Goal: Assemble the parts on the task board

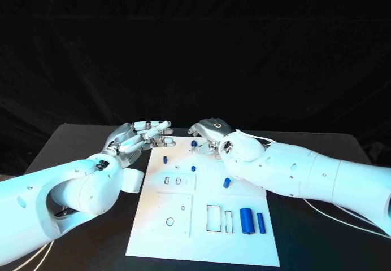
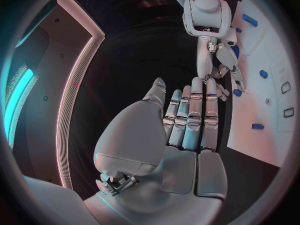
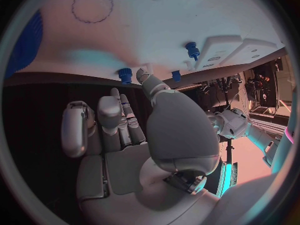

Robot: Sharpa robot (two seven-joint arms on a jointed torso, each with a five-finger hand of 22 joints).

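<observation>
The white task board [image 1: 204, 226] lies in the middle of the table. Small blue parts stand on its far half [image 1: 164, 160] [image 1: 194, 167] [image 1: 226, 182], and two longer blue parts [image 1: 246, 221] [image 1: 261, 223] lie near its right edge. My right hand [image 1: 210, 131] hovers over the board's far edge. In the right wrist view its thumb and a fingertip flank a blue peg [image 3: 125, 75]; I cannot tell whether they touch it. The left wrist view shows the same peg [image 2: 237, 92] at the right hand's [image 2: 222, 65] fingertips. My left hand [image 2: 187, 120] is flat, fingers straight, holding nothing, beside the board's far left corner [image 1: 143, 135].
Rectangular recesses [image 1: 213, 218] and a round hole [image 1: 169, 222] mark the board's near half. Two more blue pegs [image 3: 177, 75] [image 3: 192, 50] stand close to the right thumb. Bare black table [image 1: 81, 147] lies left of the board, and white cables [image 1: 326, 212] trail at the right.
</observation>
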